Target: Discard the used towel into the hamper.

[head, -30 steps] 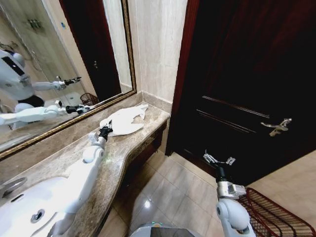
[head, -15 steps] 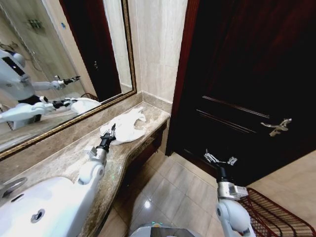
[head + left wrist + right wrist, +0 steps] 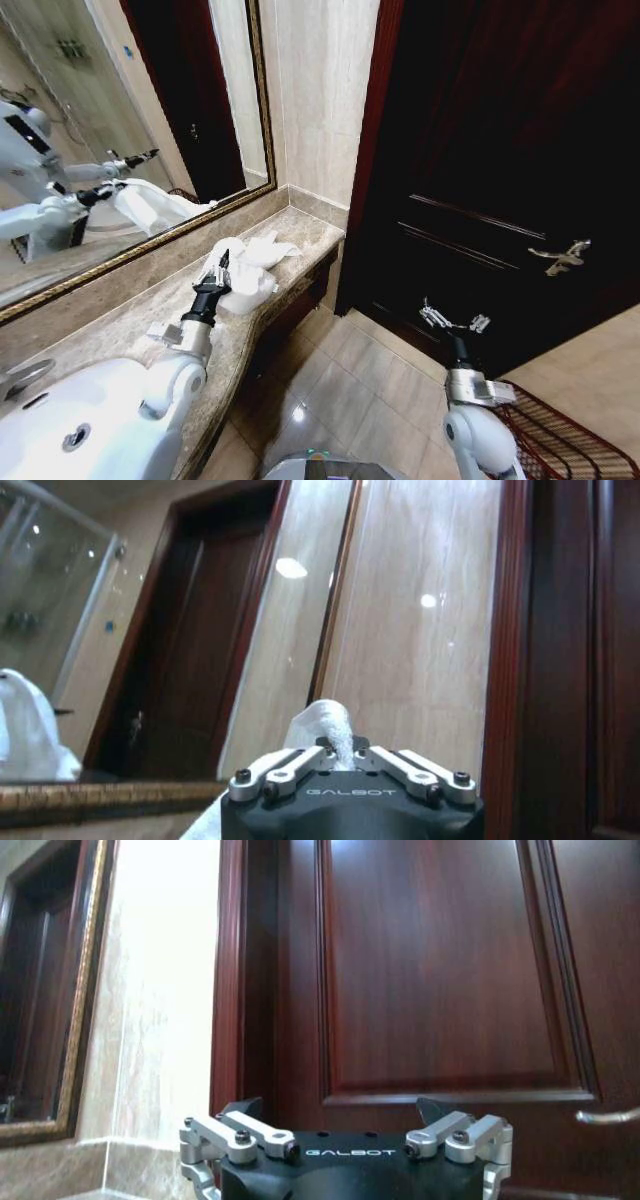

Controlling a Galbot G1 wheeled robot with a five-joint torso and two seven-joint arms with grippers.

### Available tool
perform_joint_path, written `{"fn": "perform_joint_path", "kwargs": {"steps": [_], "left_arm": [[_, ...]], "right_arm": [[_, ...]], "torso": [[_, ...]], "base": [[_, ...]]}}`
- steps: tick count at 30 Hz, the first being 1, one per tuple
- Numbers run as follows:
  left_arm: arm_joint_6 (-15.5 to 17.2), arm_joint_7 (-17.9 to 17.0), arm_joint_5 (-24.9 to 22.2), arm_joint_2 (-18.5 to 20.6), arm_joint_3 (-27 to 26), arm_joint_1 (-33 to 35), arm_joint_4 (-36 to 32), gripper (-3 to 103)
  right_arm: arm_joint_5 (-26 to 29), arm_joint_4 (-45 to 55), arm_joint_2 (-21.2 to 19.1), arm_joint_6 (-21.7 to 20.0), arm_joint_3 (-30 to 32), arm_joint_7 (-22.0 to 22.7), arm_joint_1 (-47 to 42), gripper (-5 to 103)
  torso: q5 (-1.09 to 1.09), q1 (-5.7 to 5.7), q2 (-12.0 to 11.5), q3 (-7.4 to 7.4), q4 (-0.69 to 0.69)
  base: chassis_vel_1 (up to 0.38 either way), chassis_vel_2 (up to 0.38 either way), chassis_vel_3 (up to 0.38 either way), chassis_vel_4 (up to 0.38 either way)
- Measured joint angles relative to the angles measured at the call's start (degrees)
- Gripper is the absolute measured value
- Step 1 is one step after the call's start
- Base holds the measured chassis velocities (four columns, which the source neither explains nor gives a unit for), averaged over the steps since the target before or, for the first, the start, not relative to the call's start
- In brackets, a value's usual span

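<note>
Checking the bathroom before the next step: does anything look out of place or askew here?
Only the white towel, crumpled on the marble counter near its end, pinched in the left pincer. The hamper sits upright on the floor; the right pincer hangs open by the door.

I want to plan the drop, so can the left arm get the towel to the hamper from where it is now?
Probably not without moving: the left gripper holds the towel over the counter, while the hamper sits on the floor beyond the right gripper.

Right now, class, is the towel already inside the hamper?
No, the towel lies bunched on the counter, pinched by the left gripper, far from the hamper.
</note>
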Motion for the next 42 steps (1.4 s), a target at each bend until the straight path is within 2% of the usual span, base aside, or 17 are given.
{"fn": "perform_joint_path", "kwargs": {"steps": [3,9,23,42], "left_arm": [[-1.2,0.7,1.4,-0.9,-0.6,2.6,-3.9,3],[-2.5,1.7,3.0,-1.3,-1.4,4.8,-6.8,3],[-3.9,2.0,3.4,-1.5,-1.6,5.4,-6.0,3],[-2.6,0.8,4.3,-1.3,-1.9,4.5,-5.8,3]], "right_arm": [[0.5,0.4,-0.1,0.5,0.1,0.0,0.4,100],[1.1,0.9,0.1,1.2,0.3,0.0,0.2,100],[2.8,2.3,0.0,1.6,1.7,0.0,-1.6,100],[3.4,2.0,0.2,2.0,2.2,-0.1,-2.3,100]], "torso": [[0.01,0.00,0.0,0.00,0.00],[0.01,0.00,0.0,0.00,0.00],[0.00,0.00,0.0,0.00,0.00],[0.00,0.00,0.0,0.00,0.00]], "base": [[0.000,0.000,0.000,0.000],[0.000,0.000,0.000,0.000],[0.000,0.000,0.000,0.000],[0.000,0.000,0.000,0.000]]}}
